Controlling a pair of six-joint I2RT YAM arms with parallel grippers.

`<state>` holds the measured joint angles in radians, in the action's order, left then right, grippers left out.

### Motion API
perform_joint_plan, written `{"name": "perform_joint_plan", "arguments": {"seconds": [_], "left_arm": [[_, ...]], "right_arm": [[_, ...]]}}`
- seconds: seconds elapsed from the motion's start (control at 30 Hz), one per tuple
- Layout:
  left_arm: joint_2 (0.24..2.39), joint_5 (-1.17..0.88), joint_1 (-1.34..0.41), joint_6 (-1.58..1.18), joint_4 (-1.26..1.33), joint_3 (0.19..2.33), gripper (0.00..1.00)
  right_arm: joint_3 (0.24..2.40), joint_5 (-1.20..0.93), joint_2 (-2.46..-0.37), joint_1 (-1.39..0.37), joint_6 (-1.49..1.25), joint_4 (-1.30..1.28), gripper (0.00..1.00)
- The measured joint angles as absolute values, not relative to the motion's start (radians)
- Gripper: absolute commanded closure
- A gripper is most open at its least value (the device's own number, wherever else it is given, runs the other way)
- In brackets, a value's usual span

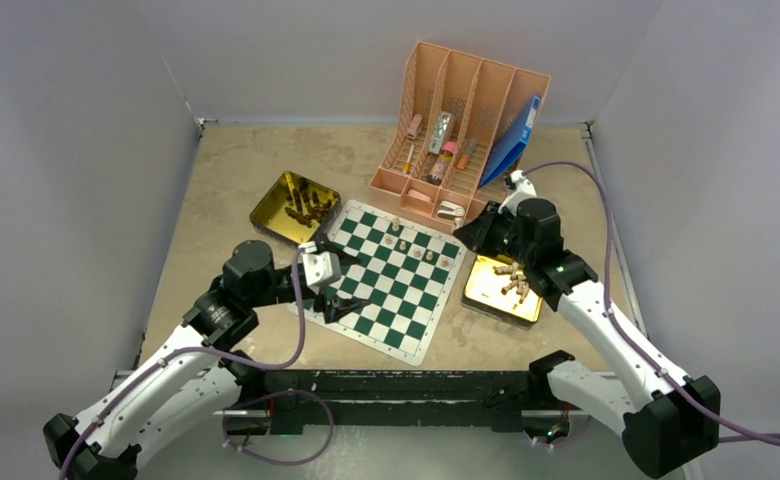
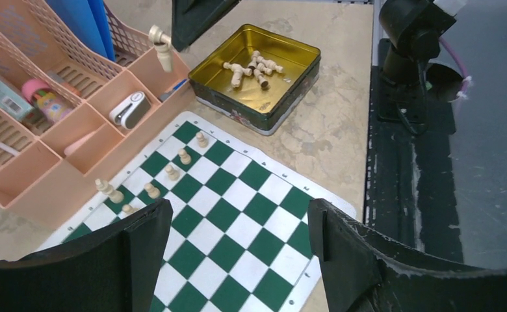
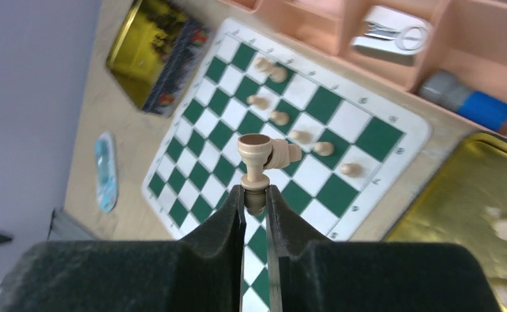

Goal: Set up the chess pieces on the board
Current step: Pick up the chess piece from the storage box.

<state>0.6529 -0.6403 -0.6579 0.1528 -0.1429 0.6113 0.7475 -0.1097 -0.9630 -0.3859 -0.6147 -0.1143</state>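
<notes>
Your right gripper (image 3: 255,195): jaws clamped tight on one end of a pale chess piece (image 3: 259,159), held in the air above the board (image 3: 342,123)

Your left gripper (image 2: 238,224): jaws wide apart, nothing between them, hovering over the board's near-left part

On the board: a handful of standing pale pieces (image 2: 173,170) along its far edge

Loose pale pieces (image 1: 514,283) lie in the right-hand gold tin (image 1: 478,290) beside the board; dark pieces (image 1: 306,212) lie in the left-hand gold tin (image 1: 276,200)
</notes>
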Motion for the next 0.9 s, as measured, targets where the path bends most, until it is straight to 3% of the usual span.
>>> {"name": "perform_joint_plan", "arguments": {"seconds": [0.2,0.47,0.73,0.9], "left_arm": [[0.752,-0.641,-0.658,0.299,-0.140,0.672,0.23],[0.825,-0.713,-0.658,0.204,-0.073,0.739,0.22],[0.893,-0.743,-0.658,0.371,-0.099,0.820,0.24],[0.933,-0.739,-0.658,0.257,-0.012,0.774,0.23]], "right_arm": [[0.746,-0.358,-0.976,-0.386,-0.566,-0.031,1.00],[0.746,-0.579,-0.991,-0.408,-0.522,0.049,1.00],[0.720,-0.673,-1.087,-0.538,-0.513,0.112,1.00],[0.682,-0.701,-1.070,-0.576,-0.571,0.206,1.00]]}}
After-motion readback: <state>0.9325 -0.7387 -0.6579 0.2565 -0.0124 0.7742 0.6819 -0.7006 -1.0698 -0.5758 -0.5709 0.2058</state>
